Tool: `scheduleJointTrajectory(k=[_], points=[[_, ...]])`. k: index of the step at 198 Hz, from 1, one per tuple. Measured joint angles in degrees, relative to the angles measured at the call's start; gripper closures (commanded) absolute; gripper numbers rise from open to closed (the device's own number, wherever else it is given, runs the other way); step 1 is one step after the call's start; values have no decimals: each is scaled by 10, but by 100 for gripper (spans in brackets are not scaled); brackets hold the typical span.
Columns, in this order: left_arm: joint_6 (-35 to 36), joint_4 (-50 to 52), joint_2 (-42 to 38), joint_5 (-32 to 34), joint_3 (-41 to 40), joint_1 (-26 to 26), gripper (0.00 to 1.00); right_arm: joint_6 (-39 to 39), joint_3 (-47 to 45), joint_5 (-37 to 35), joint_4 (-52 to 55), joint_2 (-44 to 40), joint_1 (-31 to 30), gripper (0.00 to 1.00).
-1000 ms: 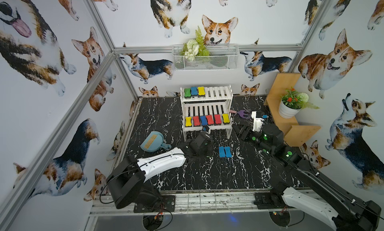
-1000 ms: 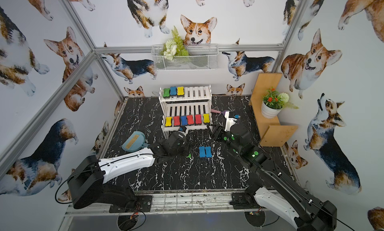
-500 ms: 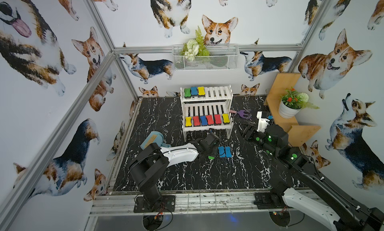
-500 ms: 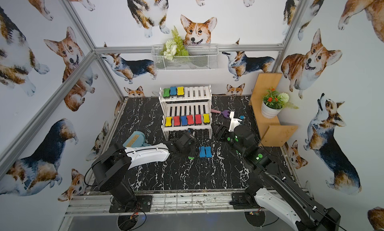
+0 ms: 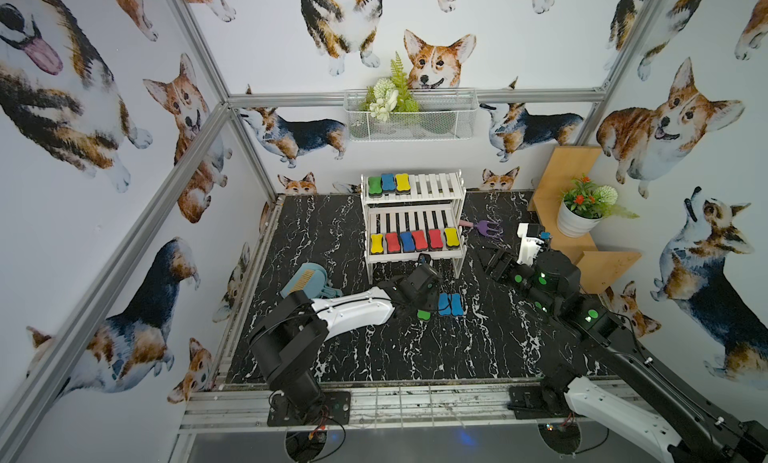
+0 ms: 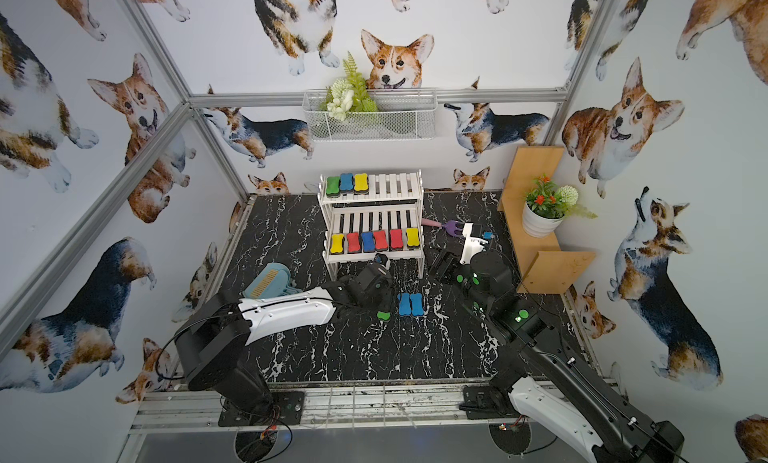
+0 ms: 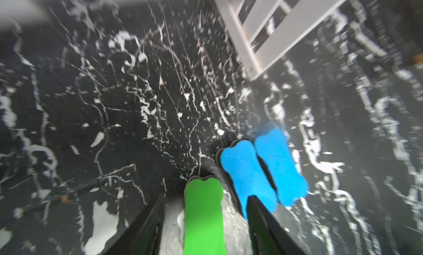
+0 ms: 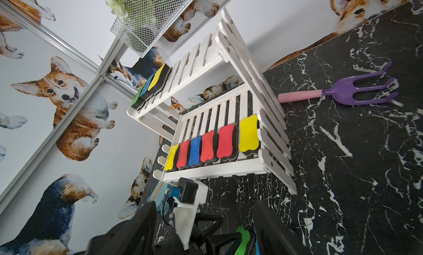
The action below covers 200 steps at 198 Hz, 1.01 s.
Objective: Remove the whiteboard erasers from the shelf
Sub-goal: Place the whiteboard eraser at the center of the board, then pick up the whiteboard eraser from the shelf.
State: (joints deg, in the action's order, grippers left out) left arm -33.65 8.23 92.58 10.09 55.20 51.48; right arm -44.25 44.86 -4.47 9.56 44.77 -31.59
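Since the frame one second ago, the left arm has stayed low in front of the shelf [image 5: 415,256] and set the green eraser [image 5: 423,314] down onto the black marble table [image 5: 415,357]. The left gripper [image 7: 204,199] has also spread apart.

1. Left gripper: in the left wrist view we see its jaws released. The green eraser lies flat on the table between the two fingers [image 7: 148,221], with a gap on each side.
2. Just beside the green eraser, two blue erasers [image 7: 248,173] lie side by side on the table, touching or nearly touching each other, in front of the shelf.
3. Shelf, upper tier: three whiteboard erasers [image 5: 388,183] (green, blue, yellow) sit in a row at its left end.
4. Shelf, lower tier: six erasers [image 5: 414,240] (yellow, red, blue, red, red, yellow) line the front edge.
5. Right gripper [image 8: 206,208]: its jaws stand apart and grasp nothing. It hangs over the table near the shelf's right front leg, facing the shelf.
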Motion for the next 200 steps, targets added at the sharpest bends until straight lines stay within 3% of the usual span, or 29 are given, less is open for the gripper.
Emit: scheduleJointTrajectory(k=[20,42,88,117,137,167,200], points=[[0,3,-51,2,0,3,18,3,7,0,1,5,0,29],[0,21,-122,10,1,3,1,13,19,16,2,23,0,30],[24,63,-307,55,-2,-7,1,54,117,66,11,152,-7,36],[34,111,-389,90,-31,-49,1,118,288,45,50,302,-59,36],[34,143,-438,89,-59,-108,1,168,421,9,80,396,-79,36],[33,167,-485,39,-92,-191,1,230,617,-48,144,534,-79,35],[32,177,-485,-2,-99,-220,1,274,840,-77,226,686,-74,34]])
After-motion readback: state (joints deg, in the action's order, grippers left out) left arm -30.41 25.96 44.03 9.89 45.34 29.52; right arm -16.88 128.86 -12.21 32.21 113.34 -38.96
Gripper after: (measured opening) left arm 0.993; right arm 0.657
